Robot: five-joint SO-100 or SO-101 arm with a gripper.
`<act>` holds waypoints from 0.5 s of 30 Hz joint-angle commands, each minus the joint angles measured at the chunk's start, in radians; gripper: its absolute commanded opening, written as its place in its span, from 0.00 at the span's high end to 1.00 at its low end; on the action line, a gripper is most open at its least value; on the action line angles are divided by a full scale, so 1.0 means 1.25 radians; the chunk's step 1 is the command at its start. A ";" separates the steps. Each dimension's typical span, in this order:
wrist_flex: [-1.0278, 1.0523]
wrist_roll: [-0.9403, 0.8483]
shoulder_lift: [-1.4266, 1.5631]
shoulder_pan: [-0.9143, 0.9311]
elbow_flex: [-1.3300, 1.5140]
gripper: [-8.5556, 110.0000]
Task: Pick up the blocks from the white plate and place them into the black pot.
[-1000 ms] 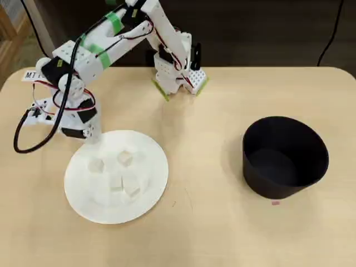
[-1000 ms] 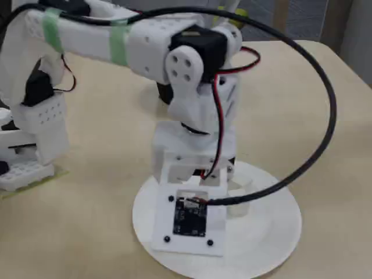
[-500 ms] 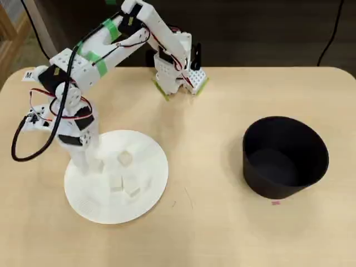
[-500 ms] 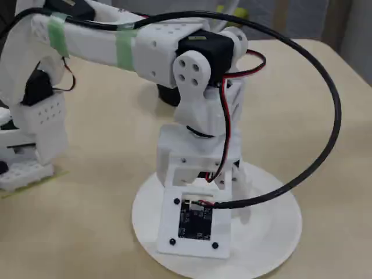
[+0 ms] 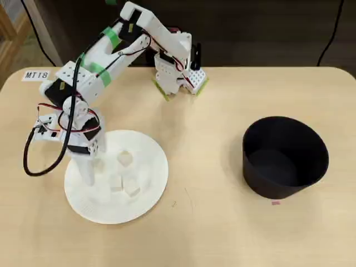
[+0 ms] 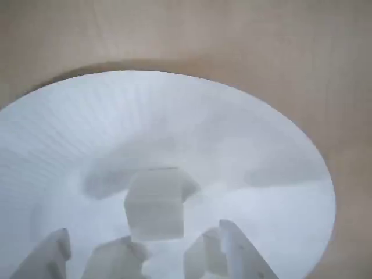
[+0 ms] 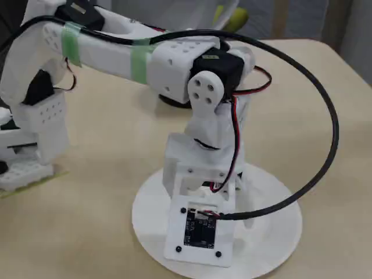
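Note:
The white plate [image 5: 150, 161] lies at the table's left in the overhead view, with several small pale blocks on it, such as one block [image 5: 124, 158] near its middle. My white gripper [image 5: 88, 174] hangs low over the plate's left part. In the wrist view it [image 6: 142, 232] is open, and one block [image 6: 156, 203] rests on the plate [image 6: 244, 145] just beyond the fingertips, in line with the gap. The black pot [image 5: 285, 157] stands far to the right and looks empty. In the fixed view the wrist camera mount hides the fingers over the plate [image 7: 273, 232].
The arm's base [image 5: 178, 72] is clamped at the table's far edge. A black cable [image 5: 33, 161] loops out to the left of the wrist. A small label [image 5: 36, 74] lies at the far left. Bare table lies between plate and pot.
The wrist has swung from the plate's far-left rim inward and dropped lower over the plate. The blocks have not moved.

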 commanded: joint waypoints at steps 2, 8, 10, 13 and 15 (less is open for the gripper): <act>0.001 0.016 -0.002 0.005 -0.038 0.62; -0.002 0.036 -0.034 0.001 -0.056 0.63; -0.002 0.038 -0.045 0.001 -0.067 0.64; -0.002 0.039 -0.066 -0.001 -0.091 0.66; -0.002 0.040 -0.079 -0.002 -0.109 0.68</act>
